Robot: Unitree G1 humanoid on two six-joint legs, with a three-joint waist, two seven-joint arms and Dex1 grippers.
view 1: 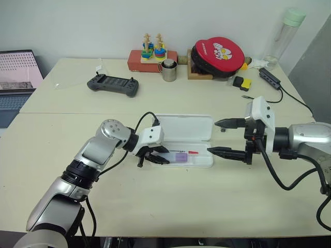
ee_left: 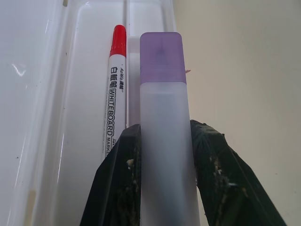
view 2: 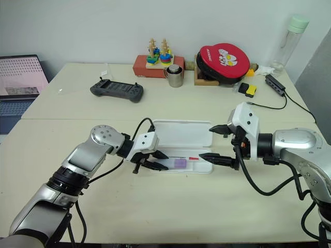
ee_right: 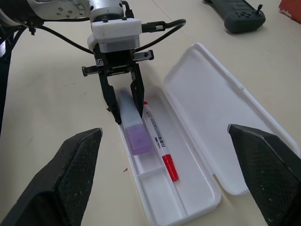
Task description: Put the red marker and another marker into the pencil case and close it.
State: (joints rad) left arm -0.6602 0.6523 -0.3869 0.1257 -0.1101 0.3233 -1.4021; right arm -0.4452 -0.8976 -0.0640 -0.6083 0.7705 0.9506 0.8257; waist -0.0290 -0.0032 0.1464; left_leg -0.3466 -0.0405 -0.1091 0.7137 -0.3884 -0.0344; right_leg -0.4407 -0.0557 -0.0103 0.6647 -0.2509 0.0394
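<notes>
Lilac marker [ee_right: 134, 126]: short, thick, smooth frosted plastic, probably light, stiff and a little slippery; best pinched across the barrel below the purple cap. Clamped that way now in the left end effector [ee_right: 123, 104], lying low in the front tray of the open pencil case [ee_right: 221, 117] on the tabletop [view 1: 155, 206]. Red marker [ee_right: 160, 141]: slim, already flat in the tray just beside it. Right end effector [view 1: 226, 138] spread wide, empty, at the case's right end.

Head eyes overlook table [view 1: 155, 206]; wrists close on pencil case [ee_right: 211, 108]
</notes>
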